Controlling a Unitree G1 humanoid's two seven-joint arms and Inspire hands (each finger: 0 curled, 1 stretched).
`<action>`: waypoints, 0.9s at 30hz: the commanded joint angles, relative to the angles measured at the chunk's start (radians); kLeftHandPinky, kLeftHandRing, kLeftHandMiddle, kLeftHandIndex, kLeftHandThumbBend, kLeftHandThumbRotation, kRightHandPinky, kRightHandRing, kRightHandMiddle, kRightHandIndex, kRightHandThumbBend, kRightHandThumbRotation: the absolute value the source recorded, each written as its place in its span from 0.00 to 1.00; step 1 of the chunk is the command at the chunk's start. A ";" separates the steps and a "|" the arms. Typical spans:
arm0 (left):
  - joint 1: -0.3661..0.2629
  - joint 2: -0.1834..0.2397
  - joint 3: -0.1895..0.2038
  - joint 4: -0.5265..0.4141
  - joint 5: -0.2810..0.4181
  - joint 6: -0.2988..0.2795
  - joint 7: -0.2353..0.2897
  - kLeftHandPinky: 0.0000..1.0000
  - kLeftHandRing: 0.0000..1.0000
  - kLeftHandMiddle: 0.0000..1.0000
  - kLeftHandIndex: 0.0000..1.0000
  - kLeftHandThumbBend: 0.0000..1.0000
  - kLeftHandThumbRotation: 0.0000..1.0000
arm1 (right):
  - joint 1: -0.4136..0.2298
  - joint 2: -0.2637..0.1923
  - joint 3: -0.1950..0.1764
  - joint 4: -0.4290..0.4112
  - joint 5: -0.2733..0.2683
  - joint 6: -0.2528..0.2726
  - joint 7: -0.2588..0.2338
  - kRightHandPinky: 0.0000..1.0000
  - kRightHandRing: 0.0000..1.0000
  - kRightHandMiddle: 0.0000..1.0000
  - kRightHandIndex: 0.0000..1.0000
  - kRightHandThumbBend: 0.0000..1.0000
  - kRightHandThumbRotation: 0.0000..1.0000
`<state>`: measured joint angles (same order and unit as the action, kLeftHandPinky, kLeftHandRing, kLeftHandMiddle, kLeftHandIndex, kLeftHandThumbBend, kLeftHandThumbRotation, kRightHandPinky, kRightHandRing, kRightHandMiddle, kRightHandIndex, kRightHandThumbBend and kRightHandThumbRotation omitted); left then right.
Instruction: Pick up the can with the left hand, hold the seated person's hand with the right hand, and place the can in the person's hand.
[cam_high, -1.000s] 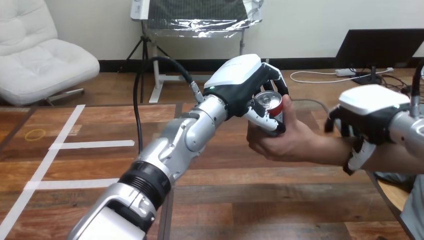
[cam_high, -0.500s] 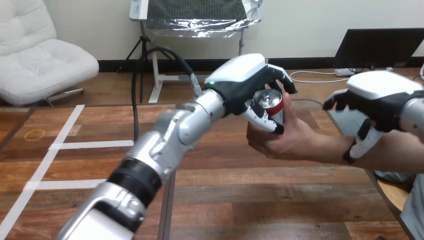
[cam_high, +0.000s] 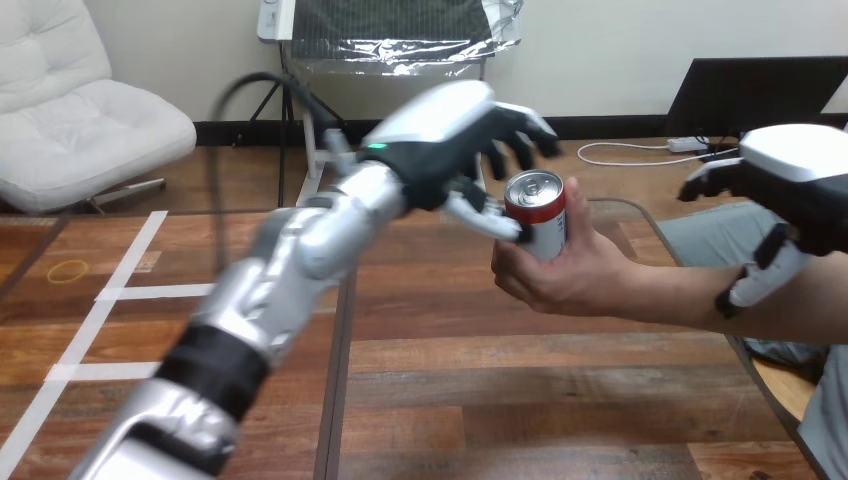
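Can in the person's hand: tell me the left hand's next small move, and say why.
Probably draw the left hand back to the left, clear of the can. Its fingers are spread open, with only the thumb tip close against the can's side, and the person's hand is wrapped round the can's lower part and bears it upright, so the handover looks done.

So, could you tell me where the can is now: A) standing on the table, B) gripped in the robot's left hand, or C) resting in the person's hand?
C: the can stands upright in the person's hand, and the left hand beside it has its fingers spread open.
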<state>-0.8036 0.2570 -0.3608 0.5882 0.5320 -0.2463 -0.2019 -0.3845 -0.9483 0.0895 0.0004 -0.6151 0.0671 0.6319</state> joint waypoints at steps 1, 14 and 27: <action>0.044 0.085 0.070 -0.057 -0.036 0.007 -0.001 0.55 0.64 0.70 0.71 0.68 0.14 | 0.020 -0.029 -0.078 -0.084 0.037 0.026 0.011 0.78 0.86 0.87 0.84 0.76 0.01; 0.134 0.141 0.155 -0.125 -0.115 -0.014 0.024 0.60 0.67 0.72 0.72 0.66 0.14 | 0.101 -0.022 -0.173 -0.208 0.093 0.084 0.017 0.76 0.85 0.87 0.83 0.72 0.00; 0.243 0.138 0.246 -0.197 -0.217 -0.061 0.064 0.62 0.69 0.73 0.73 0.64 0.10 | 0.194 0.049 -0.286 -0.349 0.179 0.083 -0.065 0.68 0.82 0.85 0.81 0.66 0.00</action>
<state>-0.5640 0.4105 -0.1607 0.4657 0.3599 -0.2637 -0.1726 -0.1847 -0.9381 -0.1159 -0.2541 -0.4649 0.1498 0.6301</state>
